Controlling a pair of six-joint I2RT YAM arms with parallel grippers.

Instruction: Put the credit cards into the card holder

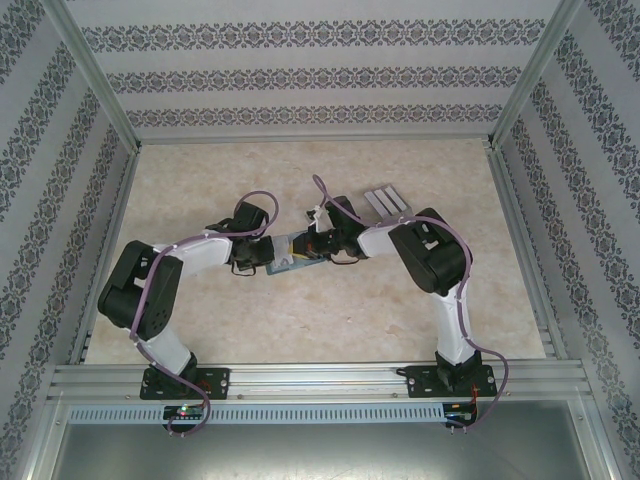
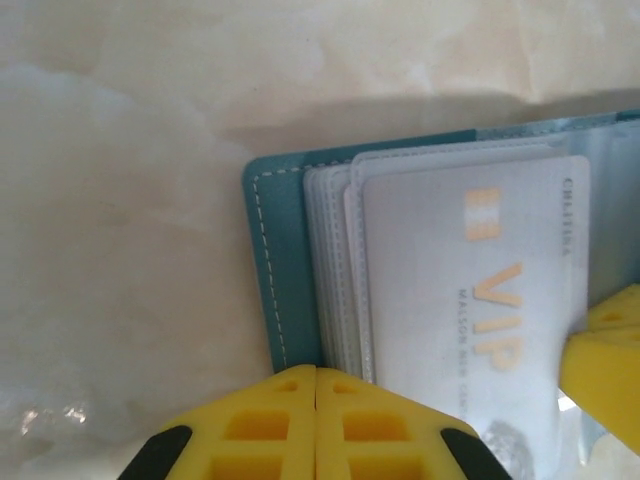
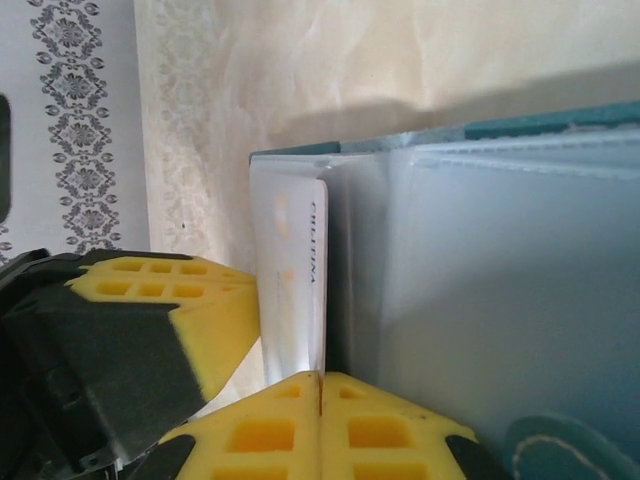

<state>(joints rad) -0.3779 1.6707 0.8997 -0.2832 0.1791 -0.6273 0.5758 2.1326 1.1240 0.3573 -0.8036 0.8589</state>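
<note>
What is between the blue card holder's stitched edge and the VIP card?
Clear plastic pockets are stacked between the card holder edge and the VIP card, as the left wrist view shows.

Card holder [image 2: 272, 270]: teal cover, matt, leather-look, pale stitching along the edge. Inner sleeves [image 2: 335, 260]: clear soft plastic, slightly frosted, glossy. Credit card [image 2: 450, 300]: silver-grey plastic, brushed sheen, gold metallic lettering. Left gripper [image 2: 316, 410] and right gripper [image 3: 320, 400]: yellow matt plastic fingers with moulded pockets, black matt parts at the sides. Surface [image 1: 330, 320]: cream marble-look, smooth, low sheen. Frame rails [image 1: 320, 378]: bare brushed metal. Walls [image 1: 300, 70]: patterned, paper-like, matt. Arms [image 1: 205, 250]: white and black plastic shells, slight gloss.
</note>
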